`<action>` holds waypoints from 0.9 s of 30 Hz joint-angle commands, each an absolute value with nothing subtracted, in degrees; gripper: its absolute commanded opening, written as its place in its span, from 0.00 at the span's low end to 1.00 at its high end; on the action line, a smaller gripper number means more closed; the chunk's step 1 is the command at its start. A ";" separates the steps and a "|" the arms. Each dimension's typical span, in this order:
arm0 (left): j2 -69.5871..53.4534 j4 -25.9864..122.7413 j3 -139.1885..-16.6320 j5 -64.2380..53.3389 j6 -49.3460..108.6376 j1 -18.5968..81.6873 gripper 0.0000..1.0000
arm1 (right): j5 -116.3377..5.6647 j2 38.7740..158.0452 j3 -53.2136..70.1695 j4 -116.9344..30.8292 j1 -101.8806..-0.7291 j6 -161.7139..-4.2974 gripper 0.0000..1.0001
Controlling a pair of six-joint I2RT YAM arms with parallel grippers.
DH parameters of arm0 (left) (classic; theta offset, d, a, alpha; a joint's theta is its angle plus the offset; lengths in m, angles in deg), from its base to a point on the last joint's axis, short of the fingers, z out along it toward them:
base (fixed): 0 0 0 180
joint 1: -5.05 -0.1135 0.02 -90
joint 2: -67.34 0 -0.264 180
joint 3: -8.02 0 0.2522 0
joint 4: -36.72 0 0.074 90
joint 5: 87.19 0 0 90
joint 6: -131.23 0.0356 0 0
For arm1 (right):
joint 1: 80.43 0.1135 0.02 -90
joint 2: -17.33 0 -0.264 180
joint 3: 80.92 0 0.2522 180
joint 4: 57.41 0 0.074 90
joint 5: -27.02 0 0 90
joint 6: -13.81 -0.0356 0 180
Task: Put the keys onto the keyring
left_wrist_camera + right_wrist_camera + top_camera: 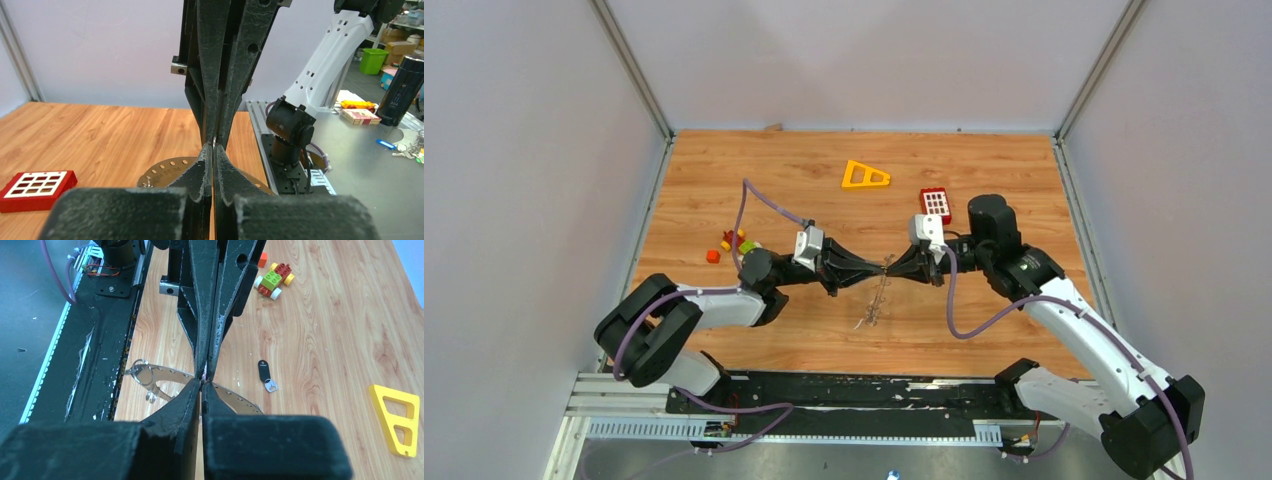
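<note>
The keyring (876,300) is a thin flat grey ring with small holes along its rim, held on edge above the table. It also shows in the left wrist view (162,169) and the right wrist view (235,396). My left gripper (879,270) (213,148) and right gripper (897,268) (201,383) meet tip to tip, each shut on the ring's upper rim. A small wire loop with silvery pieces (142,375) hangs on the ring. A black-headed key (264,372) lies on the wood apart from the ring.
A red keypad block (935,204) (35,189) lies behind the right arm. A yellow triangular frame (865,176) (397,417) lies further back. A toy brick car (736,243) (274,277) and an orange brick (713,256) lie at the left.
</note>
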State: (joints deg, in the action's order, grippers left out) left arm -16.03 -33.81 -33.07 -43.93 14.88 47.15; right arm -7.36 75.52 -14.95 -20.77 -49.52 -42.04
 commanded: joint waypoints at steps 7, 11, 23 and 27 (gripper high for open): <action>-16.39 -41.58 -33.61 -43.83 15.88 47.58 0.00 | -12.86 74.45 -12.68 -18.13 -48.81 -38.52 0.00; -15.96 -39.11 -34.33 -45.16 18.19 47.58 0.10 | -17.98 74.91 -9.27 -12.90 -46.77 -36.52 0.00; -3.46 12.94 -43.38 -47.10 56.26 47.50 0.48 | -36.54 80.65 4.11 5.27 -37.72 -31.59 0.00; -2.45 33.84 -50.14 -45.90 68.71 47.58 0.53 | -42.76 84.25 7.72 9.75 -34.61 -30.83 0.00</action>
State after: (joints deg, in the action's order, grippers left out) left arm -4.30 8.18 -43.87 -46.62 50.26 47.35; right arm -34.33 81.58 2.78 3.88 -37.32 -33.08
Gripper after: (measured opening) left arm 0.522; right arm 0.014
